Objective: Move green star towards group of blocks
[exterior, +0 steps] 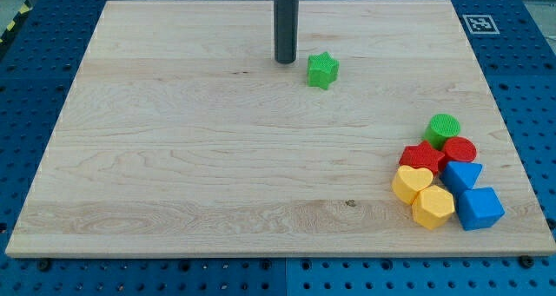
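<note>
The green star point(322, 70) lies alone near the view's top centre of the wooden board point(174, 157). My tip point(285, 62) stands just left of the star, a small gap apart from it. The group of blocks sits at the view's bottom right: a green cylinder point(443, 128), a red cylinder point(460, 149), a red star point(422, 157), a blue triangle point(462, 174), a yellow heart point(412, 183), a yellow hexagon point(432, 207) and a blue cube point(479, 208), packed close together.
A black-and-white marker tag point(480, 23) sits at the board's top right corner. A blue perforated table point(539, 88) surrounds the board on all sides.
</note>
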You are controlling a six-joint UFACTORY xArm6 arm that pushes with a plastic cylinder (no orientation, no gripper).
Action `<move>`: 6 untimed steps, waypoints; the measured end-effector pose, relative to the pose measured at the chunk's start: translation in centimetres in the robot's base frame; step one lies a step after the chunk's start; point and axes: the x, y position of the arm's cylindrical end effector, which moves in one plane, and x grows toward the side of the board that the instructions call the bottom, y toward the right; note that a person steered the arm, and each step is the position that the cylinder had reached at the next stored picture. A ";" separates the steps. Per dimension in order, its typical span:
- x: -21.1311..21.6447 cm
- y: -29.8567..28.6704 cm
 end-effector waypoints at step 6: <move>1.5 12.6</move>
